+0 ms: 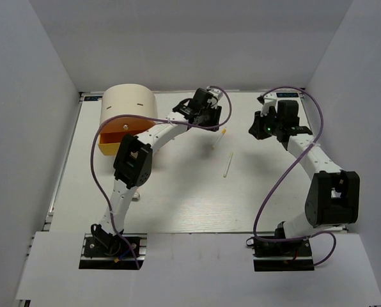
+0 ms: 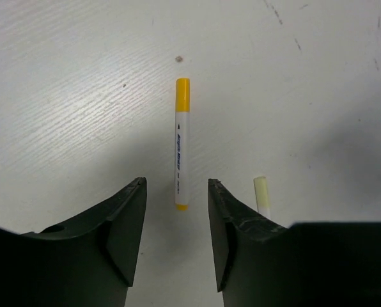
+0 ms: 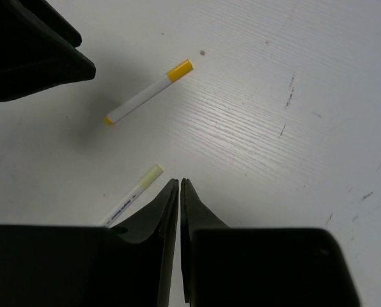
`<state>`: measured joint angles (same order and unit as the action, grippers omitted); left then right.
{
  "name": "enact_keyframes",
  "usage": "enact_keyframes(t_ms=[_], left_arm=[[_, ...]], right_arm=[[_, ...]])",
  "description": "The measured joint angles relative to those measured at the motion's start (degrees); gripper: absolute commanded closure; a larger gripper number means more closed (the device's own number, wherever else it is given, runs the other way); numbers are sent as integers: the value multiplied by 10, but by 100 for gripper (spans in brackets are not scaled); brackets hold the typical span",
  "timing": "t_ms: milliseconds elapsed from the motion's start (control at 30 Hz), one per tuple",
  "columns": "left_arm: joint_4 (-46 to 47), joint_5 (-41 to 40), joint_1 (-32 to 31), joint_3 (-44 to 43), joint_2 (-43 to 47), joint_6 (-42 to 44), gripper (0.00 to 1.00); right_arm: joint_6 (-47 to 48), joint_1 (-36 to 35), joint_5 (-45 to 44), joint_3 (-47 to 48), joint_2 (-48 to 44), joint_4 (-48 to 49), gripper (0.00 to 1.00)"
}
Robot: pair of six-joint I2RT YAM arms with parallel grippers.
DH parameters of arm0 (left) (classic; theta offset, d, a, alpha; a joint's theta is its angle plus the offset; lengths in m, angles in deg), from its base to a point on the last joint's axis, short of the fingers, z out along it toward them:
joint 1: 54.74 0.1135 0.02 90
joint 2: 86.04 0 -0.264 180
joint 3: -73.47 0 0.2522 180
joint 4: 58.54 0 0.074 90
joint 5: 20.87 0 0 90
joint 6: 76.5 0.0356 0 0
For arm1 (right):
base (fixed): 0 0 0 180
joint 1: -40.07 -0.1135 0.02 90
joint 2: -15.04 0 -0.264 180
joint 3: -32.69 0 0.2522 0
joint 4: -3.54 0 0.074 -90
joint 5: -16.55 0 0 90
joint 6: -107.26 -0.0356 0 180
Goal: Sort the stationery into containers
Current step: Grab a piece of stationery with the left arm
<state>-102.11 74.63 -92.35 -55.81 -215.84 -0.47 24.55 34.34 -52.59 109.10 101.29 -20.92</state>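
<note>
Yellow-capped pen (image 2: pixel 182 144) lies just ahead of my left pincer (image 2: pixel 176 182), jaws open, empty. Probably light, stiff, slick, may roll; grab mid-barrel. Right pincer (image 3: pixel 179 182) closed, holding nothing.

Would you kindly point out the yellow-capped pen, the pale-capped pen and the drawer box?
yellow-capped pen (image 2: pixel 181 144), left wrist view, on its white barrel.
pale-capped pen (image 3: pixel 134 195), right wrist view, on its white barrel.
drawer box (image 1: pixel 128 101), top view, on its cream curved wall.

top camera looked down from behind; both close wrist cameras shared the yellow-capped pen (image 2: pixel 181 144) ahead of the left gripper (image 2: pixel 176 183).
</note>
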Motion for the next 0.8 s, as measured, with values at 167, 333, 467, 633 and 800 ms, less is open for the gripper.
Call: enact_keyframes(t_ms=[167,333,467,633,800], left_arm=[[-3,-12,-14,-12,-31,9,47],[-3,-22,-34,-16,-54,11,47],[-3,-38,-55,-17,-68,11,47],[-15,-82,-76,-31,-92,11,47],[-31,-130,-80,-49,-101,13,47]], right_arm=[[-12,21,7,-17,-4,2,90],[-16,33,22,-31,-4,2,90],[-16,35,35,-36,-6,2,90],[-16,35,50,-44,-16,3,90],[-16,35,61,-58,-30,3,91]])
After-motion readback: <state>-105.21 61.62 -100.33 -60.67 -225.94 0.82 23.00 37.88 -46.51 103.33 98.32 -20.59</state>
